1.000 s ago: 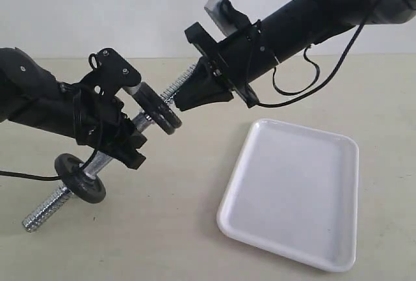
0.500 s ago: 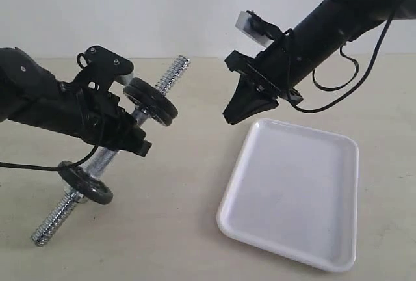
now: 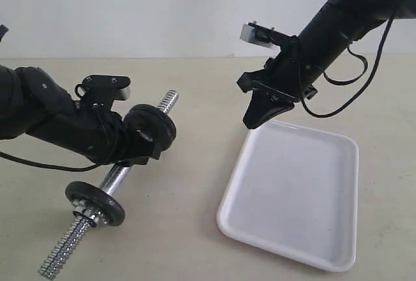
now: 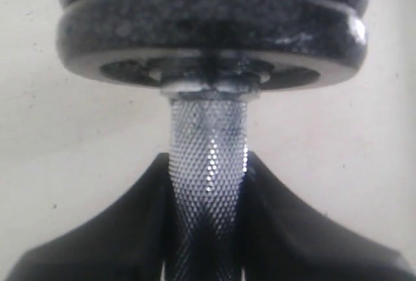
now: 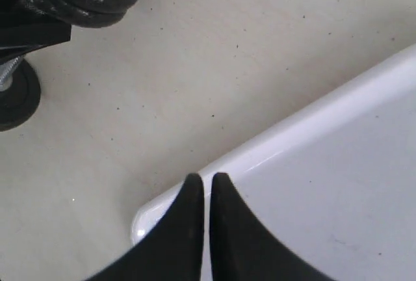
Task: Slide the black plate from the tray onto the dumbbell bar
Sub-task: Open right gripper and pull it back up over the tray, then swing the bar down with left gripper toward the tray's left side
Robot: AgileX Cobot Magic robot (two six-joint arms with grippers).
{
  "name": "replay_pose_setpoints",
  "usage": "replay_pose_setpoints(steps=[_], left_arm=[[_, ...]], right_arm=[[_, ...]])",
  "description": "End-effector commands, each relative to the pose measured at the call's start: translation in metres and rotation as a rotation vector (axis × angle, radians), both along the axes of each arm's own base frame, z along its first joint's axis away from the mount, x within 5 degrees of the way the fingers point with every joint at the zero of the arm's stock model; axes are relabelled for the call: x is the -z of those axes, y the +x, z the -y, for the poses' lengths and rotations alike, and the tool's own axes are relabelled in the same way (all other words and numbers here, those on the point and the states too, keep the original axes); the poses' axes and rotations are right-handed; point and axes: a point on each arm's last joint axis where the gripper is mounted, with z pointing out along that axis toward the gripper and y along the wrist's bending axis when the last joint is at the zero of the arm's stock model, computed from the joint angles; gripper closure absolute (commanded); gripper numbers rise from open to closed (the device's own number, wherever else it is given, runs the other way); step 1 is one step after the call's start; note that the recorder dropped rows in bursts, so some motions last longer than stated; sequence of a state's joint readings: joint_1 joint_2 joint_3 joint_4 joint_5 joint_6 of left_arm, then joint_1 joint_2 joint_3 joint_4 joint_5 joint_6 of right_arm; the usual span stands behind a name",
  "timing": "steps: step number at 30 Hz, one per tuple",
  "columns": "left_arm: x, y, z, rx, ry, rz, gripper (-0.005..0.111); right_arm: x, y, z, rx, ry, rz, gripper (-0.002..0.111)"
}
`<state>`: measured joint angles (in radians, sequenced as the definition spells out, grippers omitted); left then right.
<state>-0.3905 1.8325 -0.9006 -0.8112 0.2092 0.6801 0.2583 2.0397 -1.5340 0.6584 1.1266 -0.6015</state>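
**Exterior view: plate appears to be on the bar, no disc in the tray**

Nearest the camera, one threaded end of the dumbbell bar [image 3: 116, 178] is pointing down toward the table [image 3: 182, 235]; whether it is touching cannot be told. Just up the rod a lower disc [image 3: 96, 203] is sitting on it. Beside it, well apart, the white tray [image 3: 224, 219] is lying with nothing showing in it.

Farther back, the left gripper [image 3: 135, 154] is clamping the rod's knurled middle, its jaws partly closed around the steel. The left wrist view confirms it: the dark fingers [image 4: 130, 229] are hugging the rod. Just beyond them, two discs are stacked face to face. The black plate [image 3: 156, 125] is judged to be the outer of the pair, lying against the second disc [image 4: 208, 66].

Farthest back, the right gripper [image 3: 252, 121] is hovering over the tray's far corner, jaws pressed together and carrying nothing.

Judgement: the sliding looks done and the step in hand is finishing cleanly. The left arm should be gripping firmly on the knurling and tilting the bar so the pair leans toward the fingers, not toward the free threaded end. The right arm should be staying well clear of the bar.
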Motion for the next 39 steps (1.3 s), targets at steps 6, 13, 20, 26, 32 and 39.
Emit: replay_pose_setpoints(steps=[6,13,20,26,32,39], left_arm=[[-0.032,0.033,0.012,-0.122,-0.114,0.109,0.102],[-0.026,0.037,0.015,-0.153,-0.144,0.057,0.102],[-0.025,0.036,0.016,-0.209,-0.184,0.018,0.102],[-0.026,0.036,0.016,-0.252,-0.217,-0.002,0.102],[-0.026,0.036,0.016,-0.285,-0.244,-0.009,0.102],[-0.026,0.036,0.017,-0.26,-0.229,0.002,0.102]], right_arm=[[-0.035,-0.001,0.008,-0.006,-0.032,0.163,0.108],[-0.051,-0.003,0.014,-0.004,-0.071,0.245,0.108],[-0.06,-0.006,0.018,0.011,-0.111,0.271,0.109],[-0.061,-0.008,0.019,0.026,-0.112,0.248,0.109],[-0.07,-0.011,0.019,0.027,-0.106,0.269,0.109],[-0.081,-0.016,0.02,0.028,-0.098,0.293,0.109]])
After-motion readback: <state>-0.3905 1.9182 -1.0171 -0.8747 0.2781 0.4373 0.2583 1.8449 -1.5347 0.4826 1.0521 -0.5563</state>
